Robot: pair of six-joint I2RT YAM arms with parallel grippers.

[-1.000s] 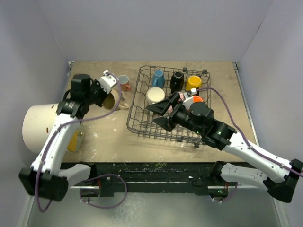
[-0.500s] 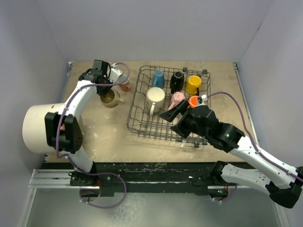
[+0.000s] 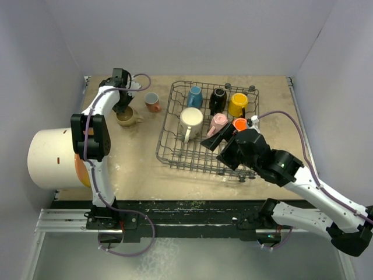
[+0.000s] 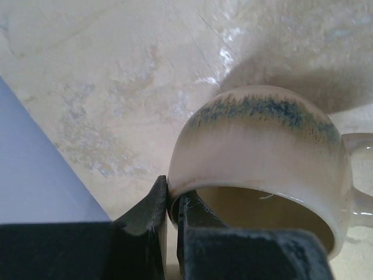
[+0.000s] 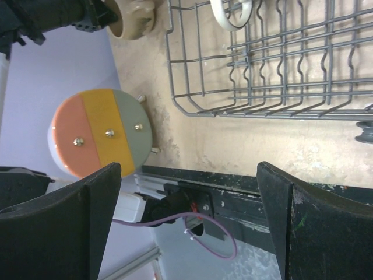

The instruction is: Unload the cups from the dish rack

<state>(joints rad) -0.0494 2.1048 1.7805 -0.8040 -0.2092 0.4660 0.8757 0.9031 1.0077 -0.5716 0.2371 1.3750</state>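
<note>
My left gripper [image 3: 123, 107] is shut on the rim of a tan cup [image 3: 127, 119], one finger inside and one outside, low over the table's far left. In the left wrist view that cup [image 4: 256, 151] shows a blue streaked band, with my gripper [image 4: 172, 233] pinching its rim. A salmon cup [image 3: 152, 102] stands on the table beside it. The dish rack [image 3: 169, 143] holds blue [image 3: 194, 96], black [image 3: 218, 99], yellow [image 3: 237, 104], cream [image 3: 191, 121], pink [image 3: 218, 123] and orange [image 3: 240, 123] cups. My right gripper [image 3: 214, 140] hovers open and empty over the rack's near part.
A big cream cylinder [image 3: 52, 158] lies at the left edge; its orange, yellow and grey face [image 5: 102, 131] shows in the right wrist view. Purple walls close in the table at the back and both sides. The black rail [image 3: 186, 209] runs along the near edge.
My left arm has stretched toward the far left, carrying the tan cup back and down. My right gripper has drawn slightly right, away from the cream cup, still open.
</note>
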